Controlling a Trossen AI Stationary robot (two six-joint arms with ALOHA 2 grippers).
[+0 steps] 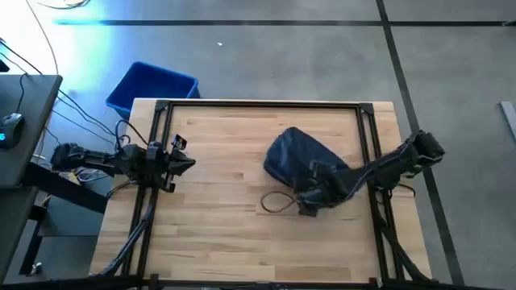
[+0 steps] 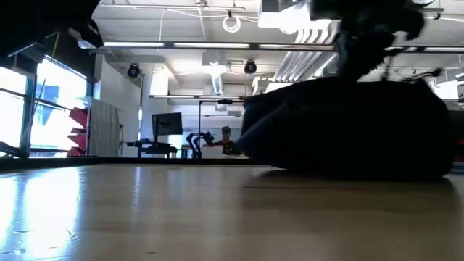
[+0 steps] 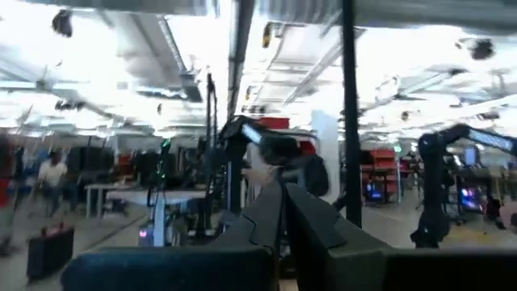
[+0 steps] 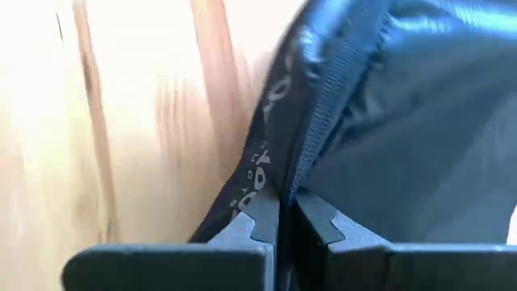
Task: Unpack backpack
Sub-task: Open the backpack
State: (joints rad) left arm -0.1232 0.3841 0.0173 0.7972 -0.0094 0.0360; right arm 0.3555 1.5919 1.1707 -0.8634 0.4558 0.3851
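Right gripper (image 4: 279, 217), fingers closed on backpack (image 1: 302, 157) zipper edge; left gripper (image 3: 283, 212) closed, empty (parked). Risk: fabric may slip free.

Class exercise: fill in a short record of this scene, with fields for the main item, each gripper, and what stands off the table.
Main item: backpack, dark navy, lying on the wooden table
Right gripper: shut, fingers meeting at the backpack's zipper edge
Left gripper: shut, at the table's left edge, away from the backpack
Off table: blue bin, beyond the far left corner

Bright lab, grey floor (image 1: 322, 56)
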